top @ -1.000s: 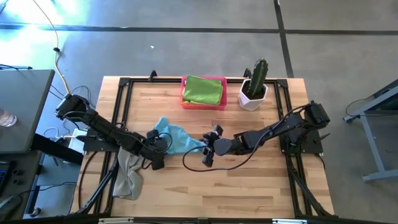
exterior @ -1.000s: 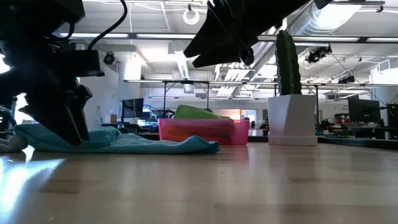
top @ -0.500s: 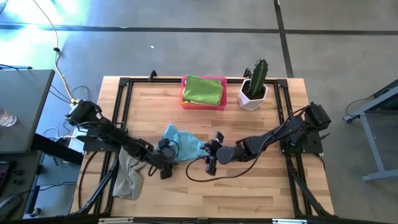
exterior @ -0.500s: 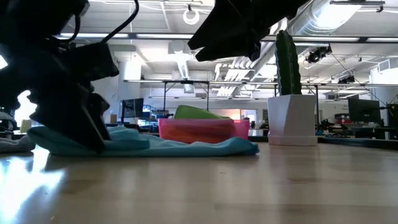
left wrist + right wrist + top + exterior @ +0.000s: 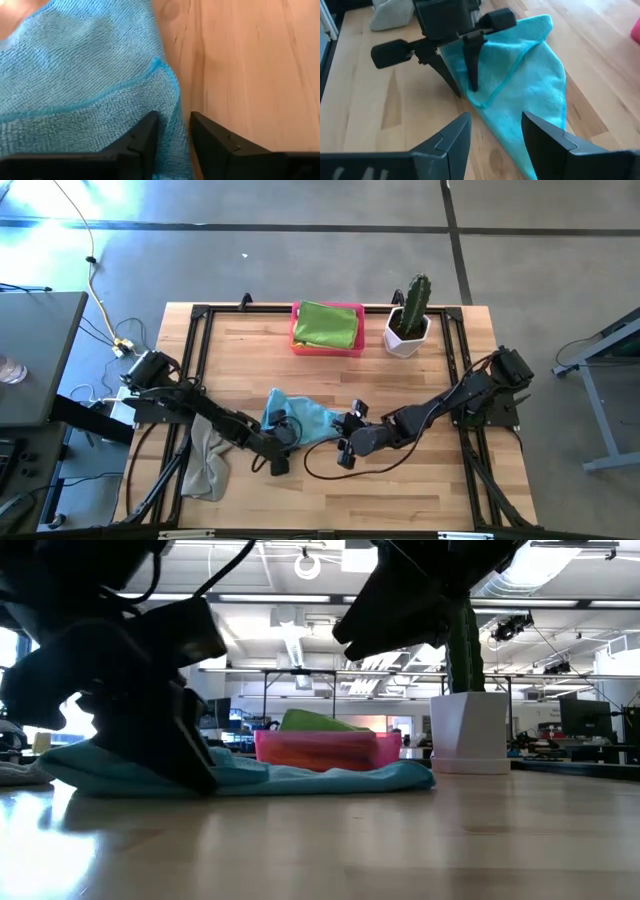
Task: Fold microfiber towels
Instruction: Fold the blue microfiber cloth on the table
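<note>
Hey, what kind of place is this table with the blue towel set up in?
Probably a robotics lab in an open industrial hall: a wooden workbench on a concrete floor, exposed ceiling ducts, and desks with monitors in the background.

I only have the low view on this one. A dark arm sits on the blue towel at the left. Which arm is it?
Observer: The left one. From above, the left gripper is at the blue towel's front edge.
Operator: Is the other gripper holding anything?
Observer: No. The right gripper is open and empty, beside the towel's right corner.
Operator: Any other towel loose on the table?
Observer: Yes, a grey towel lies crumpled at the table's left side, partly under the left arm.
</note>
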`<state>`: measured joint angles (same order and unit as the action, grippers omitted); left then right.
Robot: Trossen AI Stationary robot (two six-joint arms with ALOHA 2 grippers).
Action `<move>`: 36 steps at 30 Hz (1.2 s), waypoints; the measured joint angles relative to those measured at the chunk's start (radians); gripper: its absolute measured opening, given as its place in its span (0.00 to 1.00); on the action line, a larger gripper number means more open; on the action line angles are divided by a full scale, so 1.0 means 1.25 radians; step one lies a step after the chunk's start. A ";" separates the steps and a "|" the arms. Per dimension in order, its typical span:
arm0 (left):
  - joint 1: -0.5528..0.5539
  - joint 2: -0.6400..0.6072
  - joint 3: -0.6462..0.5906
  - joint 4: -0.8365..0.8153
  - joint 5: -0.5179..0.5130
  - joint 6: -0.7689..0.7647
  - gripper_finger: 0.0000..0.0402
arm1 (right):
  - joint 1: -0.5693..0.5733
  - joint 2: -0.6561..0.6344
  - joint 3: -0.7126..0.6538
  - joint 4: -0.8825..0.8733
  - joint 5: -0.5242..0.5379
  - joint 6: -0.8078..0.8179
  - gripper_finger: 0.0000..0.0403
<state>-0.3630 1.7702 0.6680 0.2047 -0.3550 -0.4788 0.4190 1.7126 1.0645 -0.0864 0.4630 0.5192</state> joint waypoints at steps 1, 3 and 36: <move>0.000 0.007 0.010 0.000 0.000 0.000 0.25 | 0.002 0.000 0.000 0.000 0.000 0.001 0.41; -0.001 0.012 0.030 -0.012 0.004 0.011 0.21 | 0.006 0.000 0.000 0.000 0.001 0.001 0.41; -0.019 0.004 0.174 -0.152 0.042 0.156 0.35 | 0.013 0.001 0.000 -0.036 0.002 0.000 0.41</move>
<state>-0.3862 1.7748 0.8860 0.0143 -0.3027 -0.2840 0.4347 1.7138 1.0645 -0.1314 0.4660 0.5196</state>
